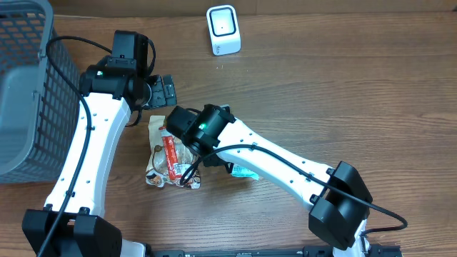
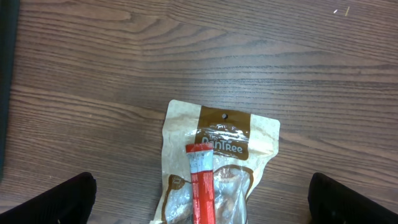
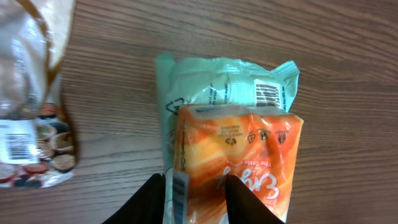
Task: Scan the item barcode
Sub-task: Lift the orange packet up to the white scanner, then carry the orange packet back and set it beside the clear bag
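While our left claw (image 2: pixel 199 186) hangs wide open, our right claw (image 3: pixel 194 186) straddles the orange packet (image 3: pixel 242 149) atop a green packet (image 3: pixel 217 81), grip unclear; we judge pickup in hand, next lifting and turning it toward the scanner (image 1: pixel 223 28).

A brown, wood-grained bench (image 1: pixel 357 86) is seen filling every view — its grain is run lengthwise, and its surface is evenly lit, with only soft shadows.
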Tool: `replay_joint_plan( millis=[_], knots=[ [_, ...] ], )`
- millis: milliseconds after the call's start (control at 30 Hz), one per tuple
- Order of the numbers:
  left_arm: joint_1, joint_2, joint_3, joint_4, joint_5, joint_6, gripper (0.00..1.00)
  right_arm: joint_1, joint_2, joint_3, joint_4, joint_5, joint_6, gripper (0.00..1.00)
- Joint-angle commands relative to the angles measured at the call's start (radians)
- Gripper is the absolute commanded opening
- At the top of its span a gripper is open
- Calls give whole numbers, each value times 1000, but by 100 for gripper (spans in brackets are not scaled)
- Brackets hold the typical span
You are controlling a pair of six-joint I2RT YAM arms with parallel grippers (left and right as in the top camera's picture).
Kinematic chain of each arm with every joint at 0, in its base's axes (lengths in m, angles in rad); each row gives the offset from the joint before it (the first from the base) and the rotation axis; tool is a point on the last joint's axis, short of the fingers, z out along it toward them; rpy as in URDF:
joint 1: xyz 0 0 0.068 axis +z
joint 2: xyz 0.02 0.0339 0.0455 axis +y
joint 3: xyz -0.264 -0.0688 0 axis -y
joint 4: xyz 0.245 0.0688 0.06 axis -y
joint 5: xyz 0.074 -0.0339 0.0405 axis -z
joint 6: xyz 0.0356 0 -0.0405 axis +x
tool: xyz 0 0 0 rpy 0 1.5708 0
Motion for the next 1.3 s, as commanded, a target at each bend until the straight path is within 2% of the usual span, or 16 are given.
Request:
replay_joint_plan(
  millis=[0,67,233,533,633,800,967,1067,1267],
  knots=[
    [2,5,18,1,-5,-14,100,5,7,-33,10,14,8,28],
    [2,5,18,1,-6,-14,100,5,7,-33,10,14,7,19],
    [2,5,18,1,-6,-14,100,1,6,-23,9,14,0,4],
    [2,5,18,1,-6,-14,100,-70,-47,175,-80,-2,-16,4],
    [2,5,18,1,-6,-14,100,-128,-83,232,-81,-57,-39,4],
    [2,5,18,1,-6,-14,100,-279,-139,241,-38,-253,-171,4],
    [2,5,18,1,-6,-14,100,-450,-139,204,122,-594,-301,4],
    [2,5,18,1,-6,-14,100,-506,-139,150,257,-759,-319,4],
    [2,5,18,1,-5,-14,100,-534,-138,-13,489,-803,-315,4]
  ],
)
